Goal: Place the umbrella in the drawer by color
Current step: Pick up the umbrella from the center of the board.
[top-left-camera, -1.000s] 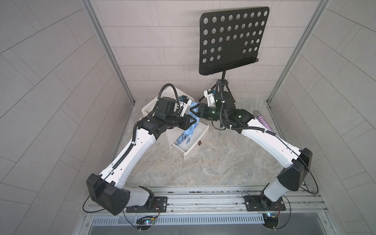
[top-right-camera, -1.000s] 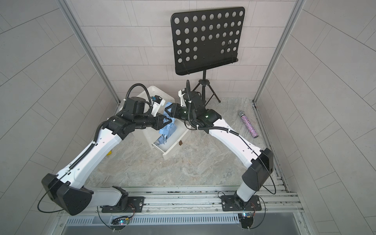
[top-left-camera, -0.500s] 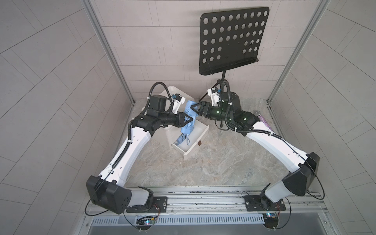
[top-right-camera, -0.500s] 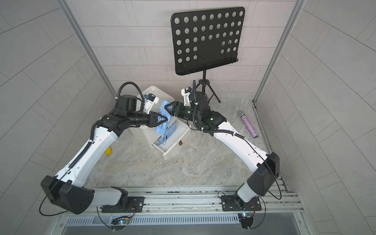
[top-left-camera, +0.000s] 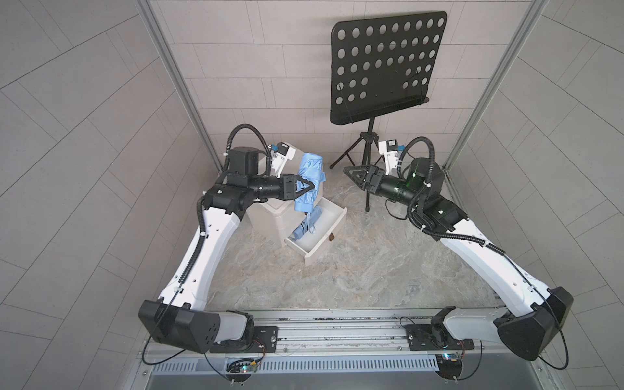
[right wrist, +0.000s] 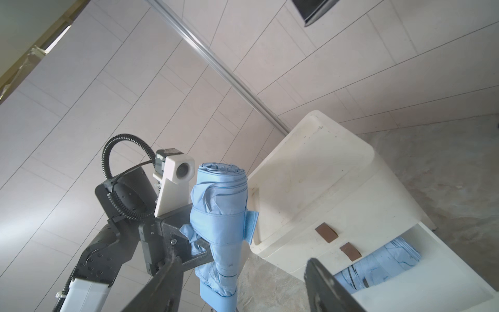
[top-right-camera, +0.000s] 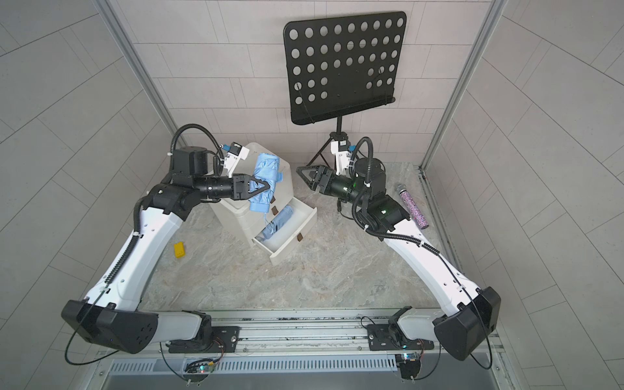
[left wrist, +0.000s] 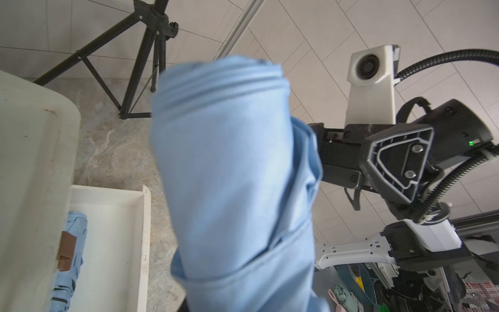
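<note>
A: Status?
B: Left gripper [top-left-camera: 313, 185] clamps the blue umbrella [top-left-camera: 310, 165], upright over the open drawer [top-left-camera: 324, 246]. Right gripper [top-left-camera: 353, 174] is spread and empty.
A: Remaining?
B: Lower, release. Another umbrella [top-left-camera: 305, 227] already lies inside.

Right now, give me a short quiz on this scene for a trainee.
1. True or false: the left tool grips a blue umbrella.
2. What lies in the open drawer? A) a second blue umbrella B) a yellow block C) nothing
3. Fill in: the right tool is ____ and holds nothing.
Key: 1 true; 2 A; 3 open.
</note>
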Tool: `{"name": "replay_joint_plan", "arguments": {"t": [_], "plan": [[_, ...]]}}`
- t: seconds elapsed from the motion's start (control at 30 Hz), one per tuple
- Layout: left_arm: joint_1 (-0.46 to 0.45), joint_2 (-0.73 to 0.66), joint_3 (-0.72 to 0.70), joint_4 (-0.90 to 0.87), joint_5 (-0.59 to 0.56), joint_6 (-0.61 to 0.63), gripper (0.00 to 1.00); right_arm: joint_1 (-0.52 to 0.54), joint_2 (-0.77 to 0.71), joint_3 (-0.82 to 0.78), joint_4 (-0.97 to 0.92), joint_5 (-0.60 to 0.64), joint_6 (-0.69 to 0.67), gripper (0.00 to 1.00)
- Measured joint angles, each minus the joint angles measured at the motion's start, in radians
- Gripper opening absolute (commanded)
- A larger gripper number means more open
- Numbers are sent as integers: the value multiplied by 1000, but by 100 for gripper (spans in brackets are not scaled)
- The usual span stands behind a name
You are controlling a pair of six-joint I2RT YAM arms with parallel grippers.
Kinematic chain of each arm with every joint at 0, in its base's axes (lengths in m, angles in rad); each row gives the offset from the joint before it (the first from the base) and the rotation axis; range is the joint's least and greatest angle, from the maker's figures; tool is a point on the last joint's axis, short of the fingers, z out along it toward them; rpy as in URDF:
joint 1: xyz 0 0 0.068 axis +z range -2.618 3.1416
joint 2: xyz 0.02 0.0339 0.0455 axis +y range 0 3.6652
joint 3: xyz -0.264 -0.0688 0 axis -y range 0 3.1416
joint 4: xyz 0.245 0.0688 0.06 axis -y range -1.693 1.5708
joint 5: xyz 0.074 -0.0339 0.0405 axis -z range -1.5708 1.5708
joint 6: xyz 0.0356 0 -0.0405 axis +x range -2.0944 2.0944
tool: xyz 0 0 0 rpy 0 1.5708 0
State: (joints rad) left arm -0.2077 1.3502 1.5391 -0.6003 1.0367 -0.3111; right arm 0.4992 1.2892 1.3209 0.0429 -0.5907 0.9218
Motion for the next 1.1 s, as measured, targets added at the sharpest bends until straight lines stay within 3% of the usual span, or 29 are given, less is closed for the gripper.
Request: {"name": "replay_joint_plan", "arguments": {"t": [0.27, 0.53, 1.1], "plan": [[0, 10, 44, 11, 139, -67, 0, 11, 9, -51, 148, -126, 22, 75], [0, 49, 81, 14, 246, -105, 0, 59, 77, 43, 186, -165, 21, 75], [0, 54, 95, 8, 297, -112, 0, 97, 206, 150, 194, -167, 30, 73]]}}
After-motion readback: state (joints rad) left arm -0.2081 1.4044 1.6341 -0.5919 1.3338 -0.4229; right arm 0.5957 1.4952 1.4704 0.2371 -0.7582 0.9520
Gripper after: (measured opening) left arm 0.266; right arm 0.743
